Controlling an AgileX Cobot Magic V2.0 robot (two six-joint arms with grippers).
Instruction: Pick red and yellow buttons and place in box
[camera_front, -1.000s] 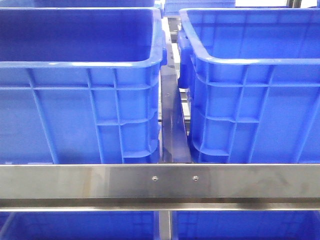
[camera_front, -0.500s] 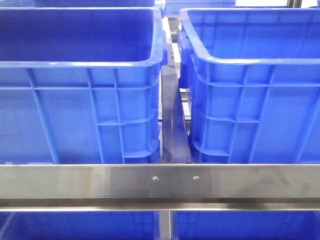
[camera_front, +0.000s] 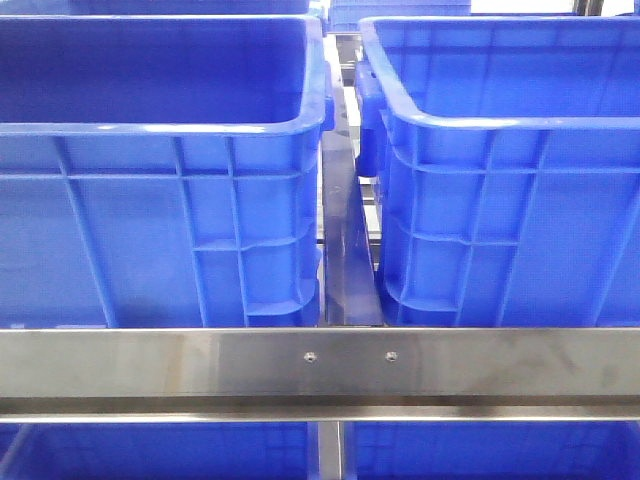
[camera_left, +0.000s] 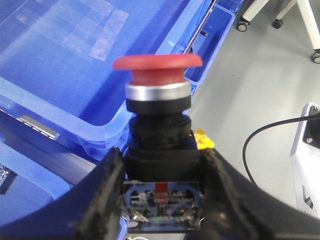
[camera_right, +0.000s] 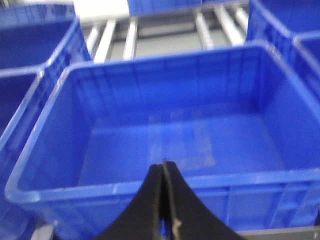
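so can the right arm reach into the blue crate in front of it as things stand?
Probably yes: the right gripper, fingers shut with nothing between them, hangs just outside the crate's near rim, and the crate is open-topped with nothing seen inside.

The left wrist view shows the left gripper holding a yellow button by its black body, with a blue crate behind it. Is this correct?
Not quite: the colour is wrong. In the left wrist view the button has a red mushroom cap, not a yellow one. The rest holds: the left gripper is closed on its black body, and a blue crate lies behind.
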